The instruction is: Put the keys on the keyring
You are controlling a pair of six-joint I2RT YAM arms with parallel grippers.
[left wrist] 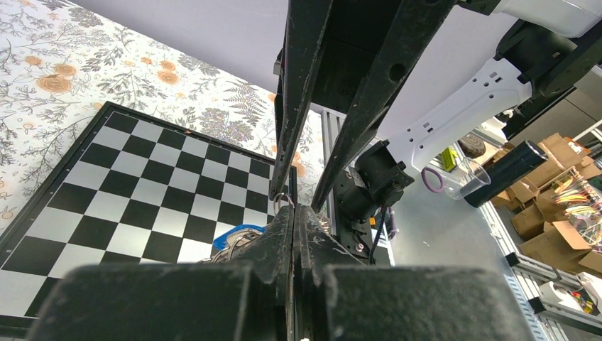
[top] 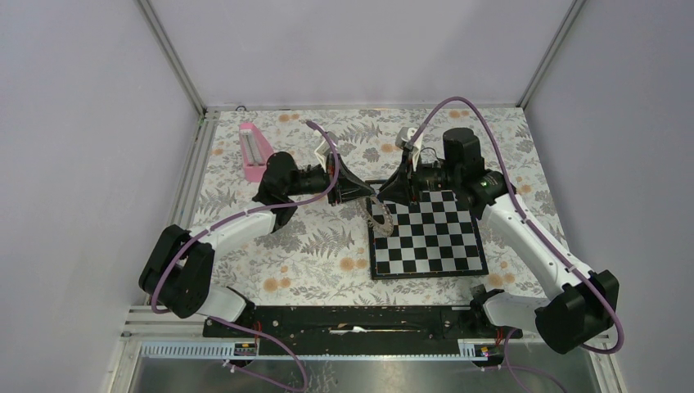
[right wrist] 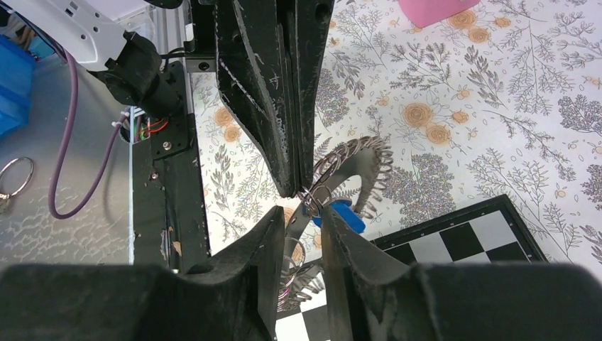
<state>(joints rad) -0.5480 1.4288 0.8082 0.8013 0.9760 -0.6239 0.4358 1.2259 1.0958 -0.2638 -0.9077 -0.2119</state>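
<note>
The keyring, a large metal ring with a chain-like band, hangs off the tips of my left gripper, which is shut on it at a cluster of small split rings. The key with its blue head dangles there too, clear of the right fingertips. My right gripper stands just to the right with its jaws apart, and a metal strip and small rings hang in the gap. From above, both grippers meet over the chessboard's far left corner, the keyring beneath them. The left wrist view shows the shut left gripper and the blue key.
The chessboard lies right of centre on the floral cloth. A pink box sits at the back left. The black base rail runs along the near edge. Grey walls close in the sides and back.
</note>
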